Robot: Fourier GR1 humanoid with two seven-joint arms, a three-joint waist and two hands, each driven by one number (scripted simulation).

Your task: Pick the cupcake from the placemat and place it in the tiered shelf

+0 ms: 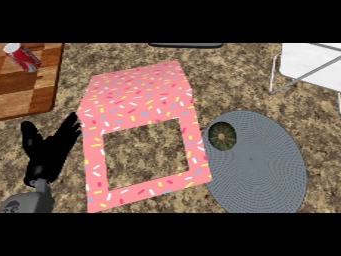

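Black left hand [46, 150] at 8 o'clock, fingers straight and up, resting, holding nothing. Right hand not in view. Just beside it, toward 3 o'clock: pink sprinkle-patterned box-like frame with open square centre [140, 102]. Further toward 3 o'clock: round grey woven placemat [265, 167], small dark-brown cupcake with green ring [222, 135] on its 10 o'clock edge. White tiered shelf [317, 67] at 1 o'clock. Task not begun, by my judgement: cupcake unlifted; grasp, carry, placing all left. Cupcake well apart from left hand, pink frame between.
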